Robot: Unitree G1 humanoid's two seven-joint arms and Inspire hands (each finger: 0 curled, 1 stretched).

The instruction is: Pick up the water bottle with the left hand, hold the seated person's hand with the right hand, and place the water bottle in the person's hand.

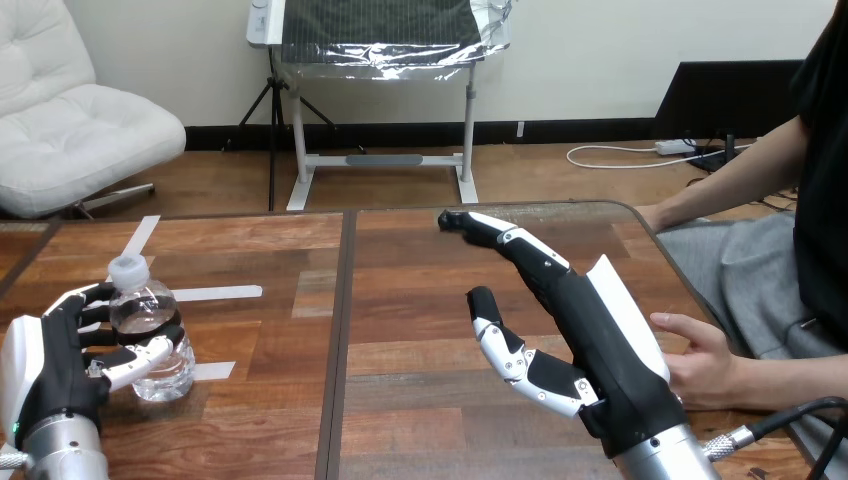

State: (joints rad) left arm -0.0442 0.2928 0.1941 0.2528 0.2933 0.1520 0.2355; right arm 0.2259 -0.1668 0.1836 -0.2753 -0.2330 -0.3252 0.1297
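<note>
Currently water bottle (145,308) stands near left edge of table (420,300), left hand (55,370) curled round it. Bare wood runs right of it to right hand (600,350), fingers (520,245) straight, person's hand (705,365) just beyond.

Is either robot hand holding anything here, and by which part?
The left hand grips the water bottle round its body, below the cap. The right hand is open, holding nothing, beside the person's hand.

Wooden table (420,300): water bottle (142,305), tape strips (215,293)
</note>
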